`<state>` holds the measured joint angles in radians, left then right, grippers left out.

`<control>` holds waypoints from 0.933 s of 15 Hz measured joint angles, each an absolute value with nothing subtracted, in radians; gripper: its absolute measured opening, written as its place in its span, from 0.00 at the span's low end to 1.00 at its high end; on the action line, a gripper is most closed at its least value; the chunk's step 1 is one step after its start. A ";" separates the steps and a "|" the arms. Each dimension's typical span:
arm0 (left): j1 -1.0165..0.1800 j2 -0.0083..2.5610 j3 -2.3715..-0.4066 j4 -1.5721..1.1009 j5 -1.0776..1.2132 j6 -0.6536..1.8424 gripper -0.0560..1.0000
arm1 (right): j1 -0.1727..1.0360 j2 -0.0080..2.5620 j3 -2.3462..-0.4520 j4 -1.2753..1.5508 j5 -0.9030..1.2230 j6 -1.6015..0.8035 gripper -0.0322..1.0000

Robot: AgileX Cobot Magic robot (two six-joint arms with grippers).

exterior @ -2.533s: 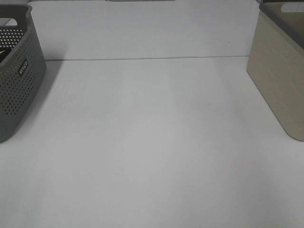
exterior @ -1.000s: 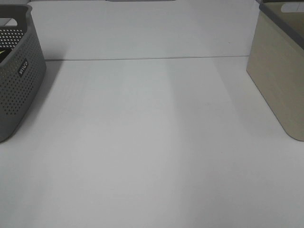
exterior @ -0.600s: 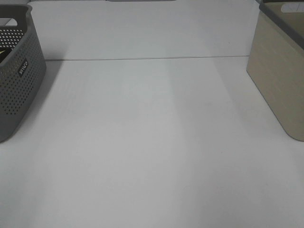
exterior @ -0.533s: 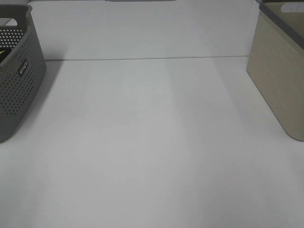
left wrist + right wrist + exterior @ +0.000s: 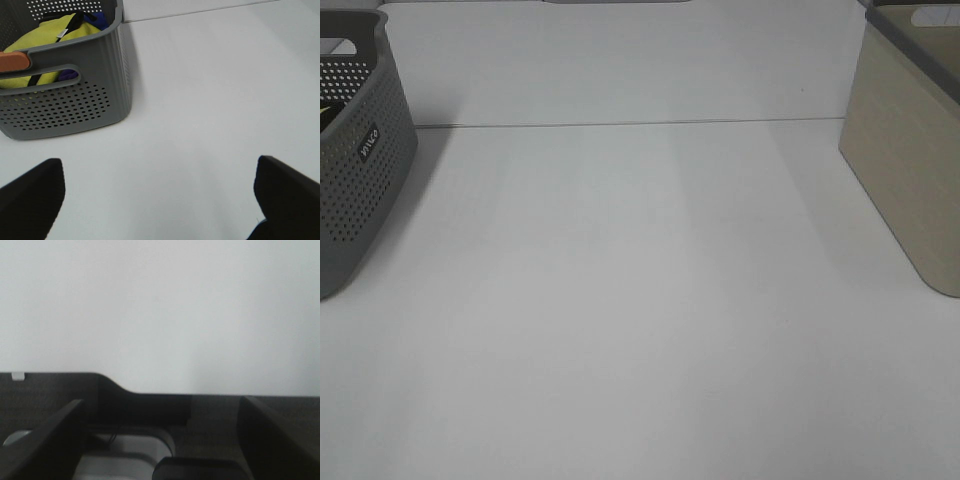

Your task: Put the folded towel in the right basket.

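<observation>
While both arms stay outside the high view, left gripper (image 5: 155,200) and right gripper (image 5: 160,440) jaws are spread and released; beige basket (image 5: 910,150) stands on the tabletop (image 5: 640,300).

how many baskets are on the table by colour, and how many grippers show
grey perforated basket: 1
beige basket: 1
left gripper, open with nothing between its fingers: 1
right gripper, open with nothing between its fingers: 1
total: 4
</observation>
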<state>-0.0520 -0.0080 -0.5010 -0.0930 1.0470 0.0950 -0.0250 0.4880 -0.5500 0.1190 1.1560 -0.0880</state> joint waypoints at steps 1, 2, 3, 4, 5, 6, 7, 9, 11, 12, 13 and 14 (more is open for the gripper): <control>-0.052 -0.008 -0.501 -0.093 1.047 0.095 0.98 | -0.025 0.448 -0.549 0.109 1.145 -0.088 0.78; -0.052 -0.008 -0.501 -0.093 1.047 0.095 0.98 | -0.025 0.377 -0.542 0.091 1.133 -0.089 0.78; -0.052 -0.008 -0.501 -0.093 1.047 0.095 0.98 | -0.025 0.306 -0.529 0.080 1.108 -0.089 0.78; -0.052 -0.008 -0.501 -0.093 1.047 0.095 0.98 | -0.025 0.232 -0.517 0.077 1.091 -0.089 0.78; -0.052 -0.008 -0.501 -0.093 1.047 0.095 0.98 | -0.025 0.172 -0.511 0.077 1.084 -0.089 0.78; -0.052 -0.008 -0.501 -0.093 1.047 0.095 0.98 | -0.025 0.112 -0.511 0.077 1.080 -0.091 0.78; -0.052 -0.008 -0.501 -0.093 1.047 0.095 0.98 | -0.025 0.065 -0.511 0.077 1.075 -0.097 0.78; -0.052 -0.008 -0.501 -0.093 1.047 0.095 0.98 | -0.025 -0.001 -0.511 0.077 1.072 -0.106 0.78; -0.052 -0.008 -0.501 -0.093 1.047 0.095 0.98 | -0.025 -0.006 -0.511 0.077 1.072 -0.107 0.78; -0.052 -0.008 -0.501 -0.093 1.047 0.095 0.98 | -0.025 -0.006 -0.511 0.077 1.072 -0.107 0.78; -0.052 -0.008 -0.501 -0.093 1.047 0.095 0.98 | -0.025 -0.006 -0.511 0.077 1.072 -0.107 0.78; -0.052 -0.008 -0.501 -0.093 1.047 0.095 0.98 | -0.025 -0.006 -0.511 0.077 1.072 -0.107 0.78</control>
<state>-0.0520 -0.0080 -0.5010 -0.0930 1.0470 0.0950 -0.0250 -0.0060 -0.5110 0.0770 1.0720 -0.1070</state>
